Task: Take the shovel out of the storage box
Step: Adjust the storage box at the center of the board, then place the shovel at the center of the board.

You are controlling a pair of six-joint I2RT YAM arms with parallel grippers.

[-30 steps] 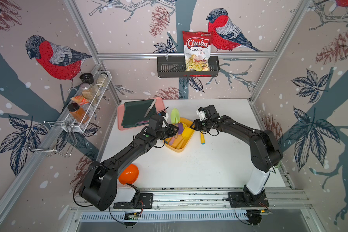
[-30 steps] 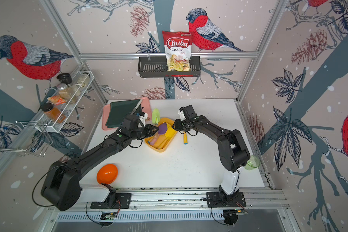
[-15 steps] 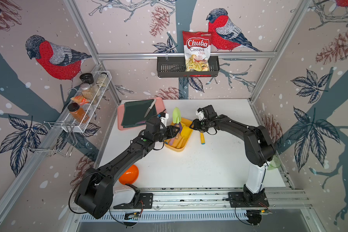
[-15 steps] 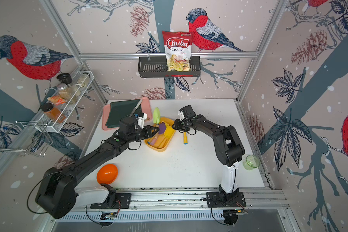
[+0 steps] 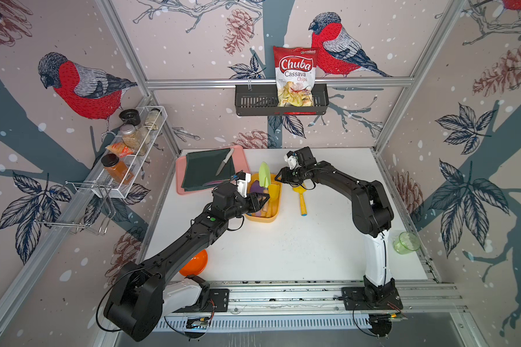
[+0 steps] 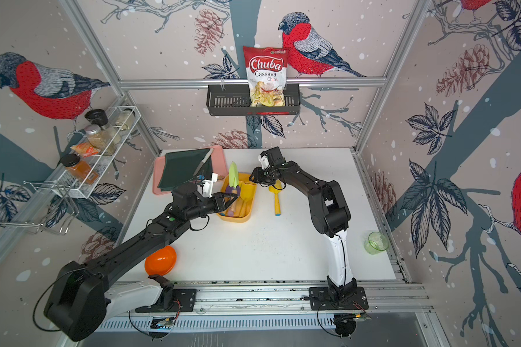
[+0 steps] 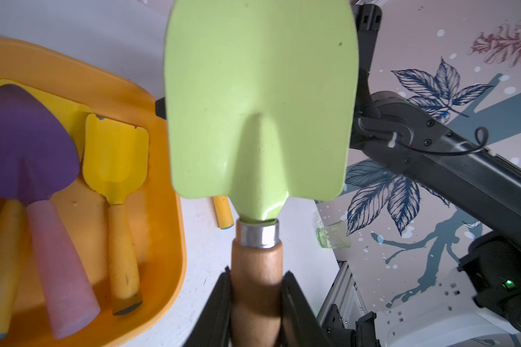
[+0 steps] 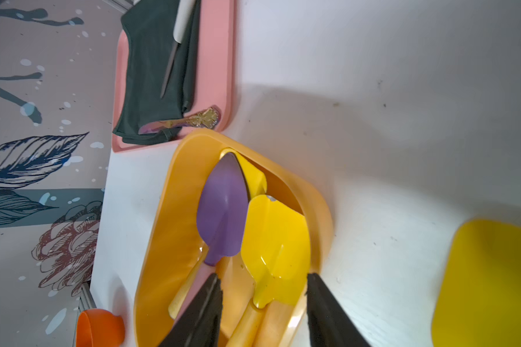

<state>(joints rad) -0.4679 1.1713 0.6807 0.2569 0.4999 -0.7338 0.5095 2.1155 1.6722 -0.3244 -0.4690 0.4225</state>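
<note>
My left gripper (image 7: 256,276) is shut on the wooden handle of a green-bladed shovel (image 7: 259,105). It holds that shovel (image 5: 264,174) raised over the yellow-orange storage box (image 5: 260,218), blade pointing to the back wall. A purple shovel (image 7: 27,144) and a yellow shovel (image 7: 115,156) lie inside the box (image 7: 169,210). Over the box's far end hangs my right gripper (image 8: 262,279), open, its jaws straddling the yellow shovel (image 8: 277,240) and the box rim (image 8: 163,210). Both grippers show in a top view: left gripper (image 6: 235,196), right gripper (image 6: 251,177).
Another yellow shovel (image 5: 302,198) lies on the table right of the box. A pink tray (image 5: 181,168) with a dark cloth and a knife sits at the back left. An orange bowl (image 5: 194,263) is by the left arm. A green glass (image 5: 405,243) stands at the right edge.
The left wrist has risen slightly with the green shovel still in it. The right arm's elbow has swung left while its gripper stays at the box's far end.
</note>
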